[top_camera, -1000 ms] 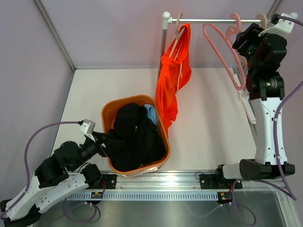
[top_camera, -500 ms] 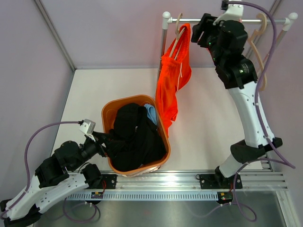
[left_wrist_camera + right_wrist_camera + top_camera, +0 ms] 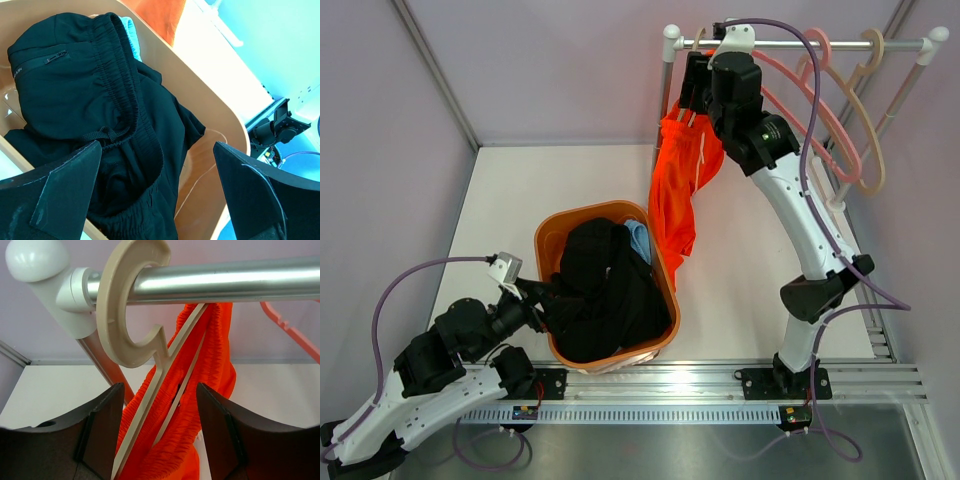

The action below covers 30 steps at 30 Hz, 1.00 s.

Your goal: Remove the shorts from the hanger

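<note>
The bright orange shorts (image 3: 678, 190) hang on a beige hanger (image 3: 135, 325) at the left end of the metal rail (image 3: 790, 43). They also show in the right wrist view (image 3: 200, 410). My right gripper (image 3: 692, 92) is open, its jaws on either side of the hanger and the waistband, just below the rail. The black shorts (image 3: 603, 292) lie in the orange basket (image 3: 558, 233), with the light blue shorts (image 3: 639, 238) showing beneath them. My left gripper (image 3: 542, 297) is open at the basket's near-left rim, over the black shorts (image 3: 85, 95).
Two empty hangers, one pink (image 3: 820, 120) and one beige (image 3: 872, 150), hang further right on the rail. The rail's left post (image 3: 666, 90) stands beside the orange shorts. Purple walls close in the white table (image 3: 520, 190).
My right arm has swung left along the rail, from the right end to the orange shorts' hanger. The empty hangers shifted. The left arm has not moved.
</note>
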{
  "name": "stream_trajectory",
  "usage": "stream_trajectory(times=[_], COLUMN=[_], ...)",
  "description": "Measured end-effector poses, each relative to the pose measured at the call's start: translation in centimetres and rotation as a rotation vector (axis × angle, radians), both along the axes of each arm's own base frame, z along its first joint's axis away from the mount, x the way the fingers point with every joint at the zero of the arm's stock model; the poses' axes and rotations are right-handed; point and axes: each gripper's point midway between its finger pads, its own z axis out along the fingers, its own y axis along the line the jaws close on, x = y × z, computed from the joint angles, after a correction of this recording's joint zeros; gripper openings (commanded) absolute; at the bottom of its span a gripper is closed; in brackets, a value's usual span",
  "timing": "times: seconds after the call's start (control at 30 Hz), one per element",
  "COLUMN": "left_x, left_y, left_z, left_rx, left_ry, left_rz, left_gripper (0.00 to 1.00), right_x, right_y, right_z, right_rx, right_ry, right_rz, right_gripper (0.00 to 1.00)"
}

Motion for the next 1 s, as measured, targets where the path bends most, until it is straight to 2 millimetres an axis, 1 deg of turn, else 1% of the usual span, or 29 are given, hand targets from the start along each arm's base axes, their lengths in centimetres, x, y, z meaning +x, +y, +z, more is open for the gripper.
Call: stream_trajectory(times=[0.17, 0.27, 0.37, 0.5, 0.6, 0.63, 0.7, 0.73, 0.8, 0.83, 0.87, 1.0], left_x=[0.0, 0.0, 0.0, -0.1, -0.1, -0.1, -0.1, -0.1, -0.1, -0.1, -0.1, -0.1], left_y=[0.0, 0.0, 0.0, 0.0, -0.1, -0.1, -0.1, -0.1, -0.1, -0.1, -0.1, -0.1], left_z=[0.0, 0.0, 0.0, 0.0, 0.0, 0.0, 0.0, 0.0, 0.0, 0.0, 0.0, 0.0], left_rx=[0.0, 0.0, 0.0, 0.0, 0.0, 0.0, 0.0, 0.0, 0.0, 0.0, 0.0, 0.0], left_ry=[0.0, 0.0, 0.0, 0.0, 0.0, 0.0, 0.0, 0.0, 0.0, 0.0, 0.0, 0.0], left_rz=[0.0, 0.0, -0.001, -0.004, -0.005, -0.005, -0.006, -0.007, -0.007, -0.007, -0.008, -0.01], left_gripper=[0.99, 0.99, 0.99, 0.99, 0.99, 0.99, 0.99, 0.99, 0.99, 0.99, 0.99, 0.99], right_x=[0.5, 1.4, 2.6, 4.1, 4.8, 5.0, 5.2, 5.2, 5.2, 5.2, 5.2, 5.2], right_y=[-0.2, 0.0, 0.4, 0.8, 0.7, 0.6, 0.5, 0.4, 0.2, 0.1, -0.1, -0.5], right_z=[0.1, -0.3, -1.1, -2.9, -4.0, -4.2, -4.2, -4.2, -4.2, -4.1, -4.2, -4.1], right_rx=[-0.002, -0.013, -0.028, -0.064, -0.091, -0.098, -0.106, -0.108, -0.118, -0.126, -0.134, -0.169], right_ry=[-0.017, -0.022, -0.019, -0.002, 0.013, 0.013, 0.007, 0.005, 0.003, 0.002, 0.002, 0.0], right_rz=[-0.027, -0.043, -0.053, -0.082, -0.105, -0.115, -0.12, -0.132, -0.142, -0.145, -0.151, -0.166], right_gripper=[0.68, 0.68, 0.67, 0.64, 0.57, 0.49, 0.38, 0.27, 0.14, 0.09, 0.01, 0.0])
